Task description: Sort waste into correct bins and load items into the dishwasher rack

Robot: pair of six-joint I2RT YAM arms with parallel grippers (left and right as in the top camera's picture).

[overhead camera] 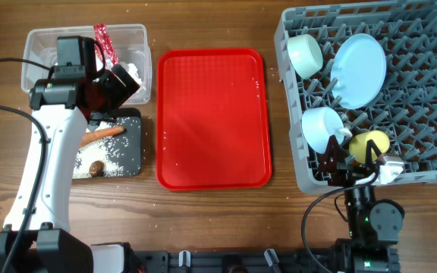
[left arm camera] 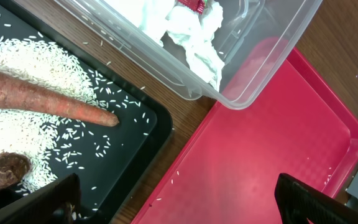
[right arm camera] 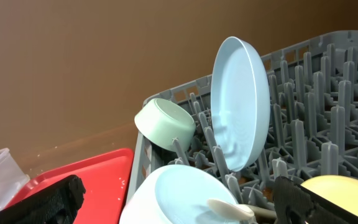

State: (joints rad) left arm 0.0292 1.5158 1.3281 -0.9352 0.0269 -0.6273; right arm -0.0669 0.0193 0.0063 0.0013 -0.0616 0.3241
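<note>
Waste lies at the left edge of the surface. The red foil wrapper (overhead camera: 106, 42) and crumpled tissue (left arm camera: 191, 37) are in the clear tub (left arm camera: 253, 74) at the far left corner. The carrot (left arm camera: 48, 99), brown scrap (left arm camera: 5, 171) and white grains (left arm camera: 17, 62) are in the black tub (left arm camera: 148, 137) just nearer. The left end effector (left arm camera: 179, 196) hangs over where those tubs meet, left of the red tray (overhead camera: 211, 121), fingers spread wide and holding nothing.

Along the right edge, the dishwasher rack (overhead camera: 431, 98) holds the blue plate (right arm camera: 241, 99) standing on its rim between pegs. It also holds the pale green bowl (right arm camera: 163, 124), the small blue bowl (right arm camera: 173, 193), the yellow cup (right arm camera: 347, 190) and the white spoon (right arm camera: 232, 208). The right end effector (right arm camera: 179, 199) sits at the rack's near edge, also wide open and empty.

What looks left over is a scatter of grains on the tray. I'd judge these too small and light to pinch. The tray looks stiff and light, so gripping its raised rim and tipping it would probably work better. The plate looks smooth and slippery, and a nudge could topple it.
</note>
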